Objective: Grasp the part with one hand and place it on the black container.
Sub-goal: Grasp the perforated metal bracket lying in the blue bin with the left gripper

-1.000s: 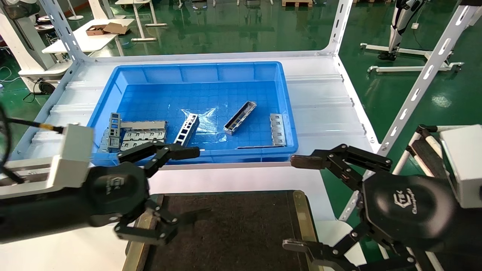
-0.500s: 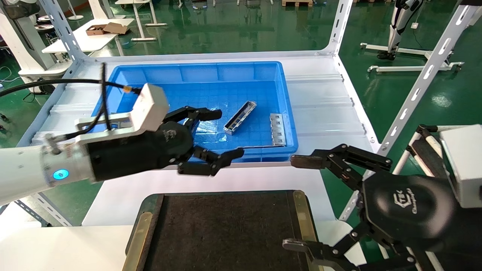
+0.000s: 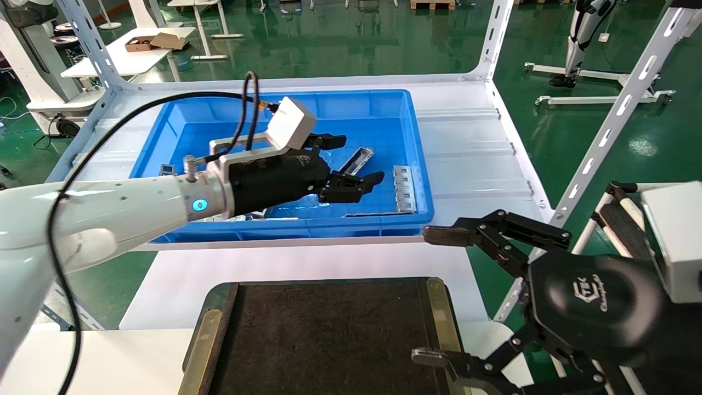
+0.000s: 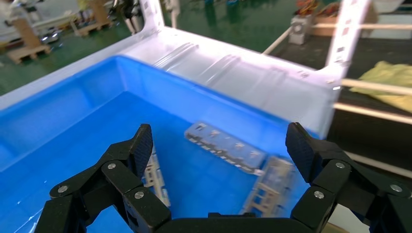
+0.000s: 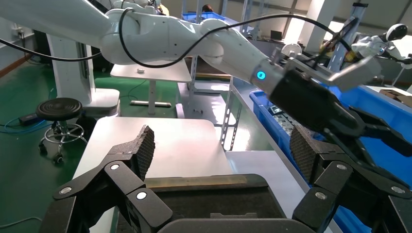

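Jaws spread wide and empty, our left gripper (image 3: pixel 351 164) hangs in the blue bin (image 3: pixel 417 181) over the part (image 3: pixel 359 159), half-hiding it from our head camera, while our right gripper (image 3: pixel 439 296), equally open, waits beside the black container (image 3: pixel 329 340).

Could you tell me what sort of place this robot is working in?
Probably a factory floor or robot test hall: a glossy green floor, a slotted white metal rack holding a blue bin of metal parts, and work tables standing behind it.
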`<state>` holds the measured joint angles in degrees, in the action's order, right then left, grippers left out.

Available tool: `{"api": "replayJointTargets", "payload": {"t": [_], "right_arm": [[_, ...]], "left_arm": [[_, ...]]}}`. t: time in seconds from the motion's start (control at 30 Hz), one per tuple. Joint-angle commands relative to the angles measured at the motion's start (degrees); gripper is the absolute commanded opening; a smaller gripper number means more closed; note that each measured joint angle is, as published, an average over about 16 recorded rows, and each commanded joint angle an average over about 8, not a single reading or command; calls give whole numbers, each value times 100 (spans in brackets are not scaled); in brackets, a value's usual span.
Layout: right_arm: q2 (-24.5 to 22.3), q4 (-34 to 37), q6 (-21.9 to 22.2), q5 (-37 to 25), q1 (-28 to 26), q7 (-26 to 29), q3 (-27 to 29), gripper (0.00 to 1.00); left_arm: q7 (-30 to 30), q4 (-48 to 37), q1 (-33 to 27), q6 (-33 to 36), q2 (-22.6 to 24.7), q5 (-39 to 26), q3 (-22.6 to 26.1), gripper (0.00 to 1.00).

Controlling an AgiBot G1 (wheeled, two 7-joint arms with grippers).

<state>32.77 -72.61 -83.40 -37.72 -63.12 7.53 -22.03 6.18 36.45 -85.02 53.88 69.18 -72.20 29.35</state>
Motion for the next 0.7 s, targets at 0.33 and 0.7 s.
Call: {"api": "replayJointTargets", "payload": {"t": [0.33, 0.7], "right_arm": [[0, 0, 0, 0, 0, 0, 0, 100], [0, 0, 0, 1, 0, 0, -1, 63]], "left_arm": [[-683, -1718, -560, -760, 831, -138, 102, 100], [-652, -2069, -598, -1187, 916, 174, 537, 67]]}}
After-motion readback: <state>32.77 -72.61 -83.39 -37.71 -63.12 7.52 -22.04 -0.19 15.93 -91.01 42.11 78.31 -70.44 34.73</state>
